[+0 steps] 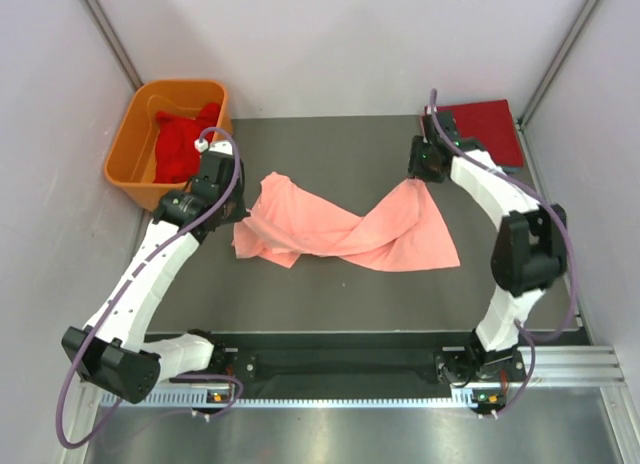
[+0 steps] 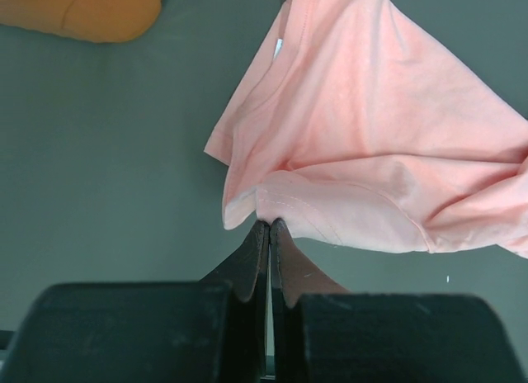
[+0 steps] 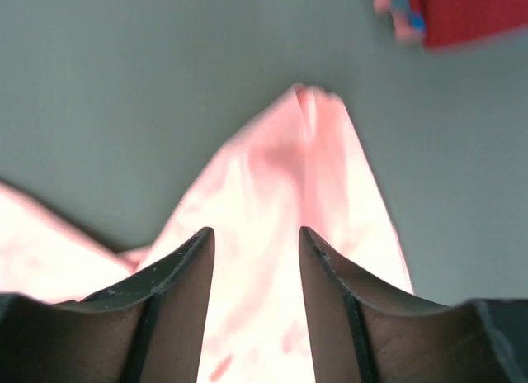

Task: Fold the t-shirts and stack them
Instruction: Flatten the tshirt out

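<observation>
Pinching the limp, light pink t-shirt at its nine-o'clock edge with my left gripper — right gripper parted over the two-o'clock corner — I'd grip hems, not middles.

plain pale walls enclose a dark grey table; even light

spread tee: salmon-pink — plain | folded tee: red | tub: orange | table: dark grey

Robot lab cell: white panel walls, grey mat, aluminium rail at near edge.
</observation>
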Robot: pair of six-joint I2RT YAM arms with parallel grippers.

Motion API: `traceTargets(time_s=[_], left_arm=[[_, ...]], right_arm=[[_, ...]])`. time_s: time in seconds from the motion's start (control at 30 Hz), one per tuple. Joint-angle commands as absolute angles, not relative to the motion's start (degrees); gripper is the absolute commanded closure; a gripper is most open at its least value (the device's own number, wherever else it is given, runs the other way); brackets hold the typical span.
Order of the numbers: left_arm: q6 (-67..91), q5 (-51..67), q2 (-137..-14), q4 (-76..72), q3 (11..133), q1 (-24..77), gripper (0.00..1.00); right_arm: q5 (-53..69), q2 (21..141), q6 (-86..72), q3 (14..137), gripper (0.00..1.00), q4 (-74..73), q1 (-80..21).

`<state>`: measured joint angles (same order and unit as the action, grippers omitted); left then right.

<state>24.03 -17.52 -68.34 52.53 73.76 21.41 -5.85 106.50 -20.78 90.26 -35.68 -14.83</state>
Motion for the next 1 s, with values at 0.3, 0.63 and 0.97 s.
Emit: traceTargets(time_s=[0.3,0.63,0.97], left_arm=[[22.41,-22.41,-66.01,54.75,80.24,20.83,1.0],[22.59,-21.53,-66.0,55.1,81.21,20.74,1.0],[21.36,-16.63,-64.69,56.34,82.97,20.74,1.0]], right_arm=[[3.34,90.7,-44.73,55.82,0.52,-9.6,-10.72],[2.82,95.54,-47.65,51.24,0.87,5.19,-10.72],[-11.77,80.08,-34.63,55.45,1.0,-24.23,-10.72]])
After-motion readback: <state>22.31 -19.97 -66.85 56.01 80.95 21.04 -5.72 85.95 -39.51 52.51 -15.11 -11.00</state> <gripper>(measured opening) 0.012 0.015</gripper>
